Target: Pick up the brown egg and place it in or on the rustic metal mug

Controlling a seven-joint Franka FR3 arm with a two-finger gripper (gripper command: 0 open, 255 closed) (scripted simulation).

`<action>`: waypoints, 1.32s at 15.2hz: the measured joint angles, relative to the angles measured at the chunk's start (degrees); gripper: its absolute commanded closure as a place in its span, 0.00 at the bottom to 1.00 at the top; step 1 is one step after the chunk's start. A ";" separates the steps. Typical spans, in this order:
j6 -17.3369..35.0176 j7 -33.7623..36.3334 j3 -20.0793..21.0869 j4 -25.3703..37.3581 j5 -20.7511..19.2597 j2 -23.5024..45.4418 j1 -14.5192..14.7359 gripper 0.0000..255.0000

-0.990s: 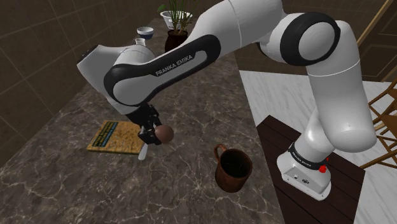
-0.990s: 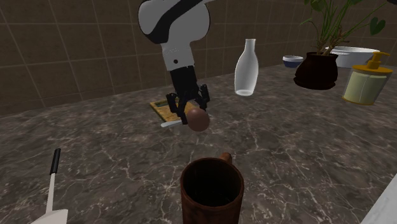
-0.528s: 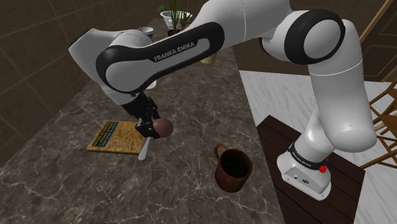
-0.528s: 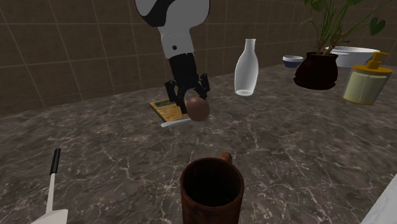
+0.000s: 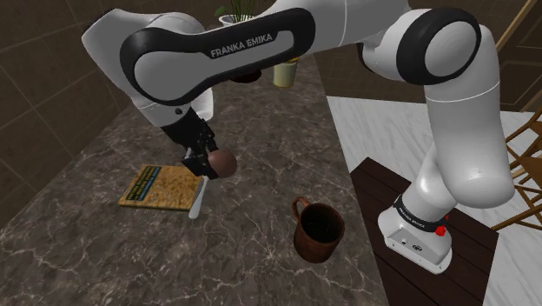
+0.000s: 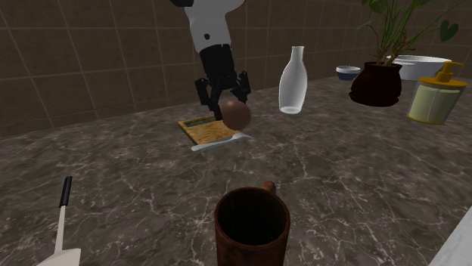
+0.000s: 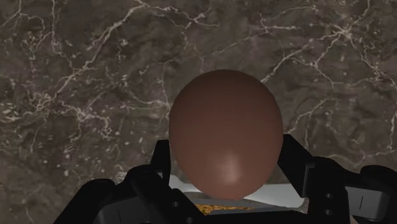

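Egg, brown (image 5: 223, 163): riding in the all-black gripper (image 5: 211, 165), whose two fingers are clasping it from either side. It is hanging in the air, clear of the dark marble counter (image 5: 261, 139). From the hand's own camera the egg (image 7: 226, 130) is bulging forward between the fingers (image 7: 159, 167), with veined stone showing beyond it.

Mug, rusty brown metal (image 5: 308, 246): standing upright and open-mouthed on the counter, well apart from the egg, on the side nearer the arm's dark wooden stand (image 5: 373, 187). Its handle is pointing away from the stand.

Mat, yellow, patterned (image 5: 161, 185): lying flat on the counter, near the point under the raised egg.

Utensil, white (image 5: 197, 202): lying along the mat's edge, just beside it.

Bottle, pale and slim-necked (image 6: 293, 79): standing upright toward the tiled wall.

Plant pot, dark (image 6: 376, 83): sitting farther along, with a small bowl (image 6: 348, 72) behind it and a yellow soap dispenser (image 6: 433, 97) beside it.

Spatula, black-handled (image 6: 63, 211): lying at the counter's near end in the second exterior view.
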 measured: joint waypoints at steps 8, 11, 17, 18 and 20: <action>-6.49 -0.46 0.05 7.07 -0.05 0.38 1.20 1.00; -8.93 -0.61 0.04 9.88 -0.15 0.69 1.74 1.00; -10.06 -0.23 0.73 7.56 1.07 -2.81 1.00 1.00; -8.36 0.08 1.21 3.13 2.09 -5.59 0.02 1.00; -5.94 0.75 2.11 -4.06 4.13 -10.62 -1.29 1.00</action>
